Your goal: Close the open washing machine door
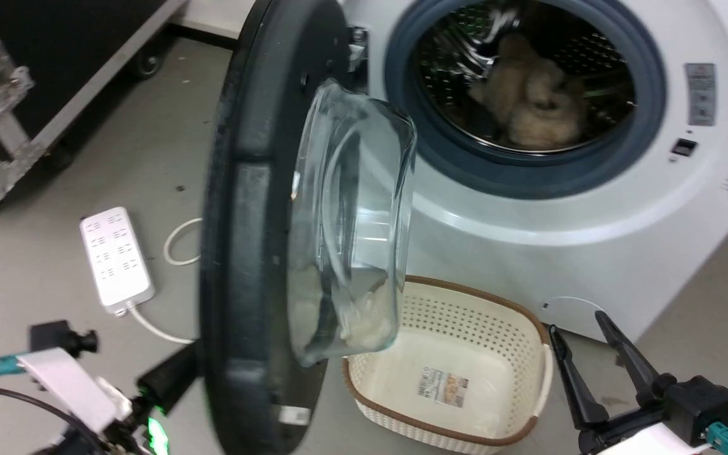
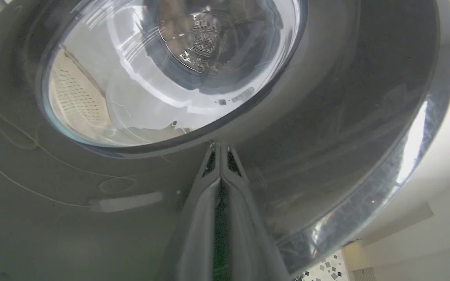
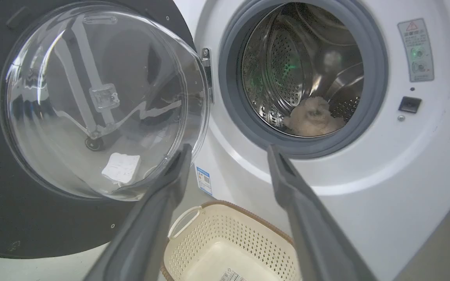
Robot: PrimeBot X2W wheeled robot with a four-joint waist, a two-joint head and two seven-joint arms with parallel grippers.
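Left wrist view puts my left hand (image 2: 220, 146), fingers pressed together, tips against the black outer face of the washing machine door (image 2: 326, 117). That door stands half open, left of the washing machine (image 1: 591, 208). My right hand (image 1: 576, 321) hangs spread, near right.

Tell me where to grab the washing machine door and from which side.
Likely the door by its thick black rim, opposite the hinge, from the robot's left: the glass bowl bulges too wide and smooth for jaws.
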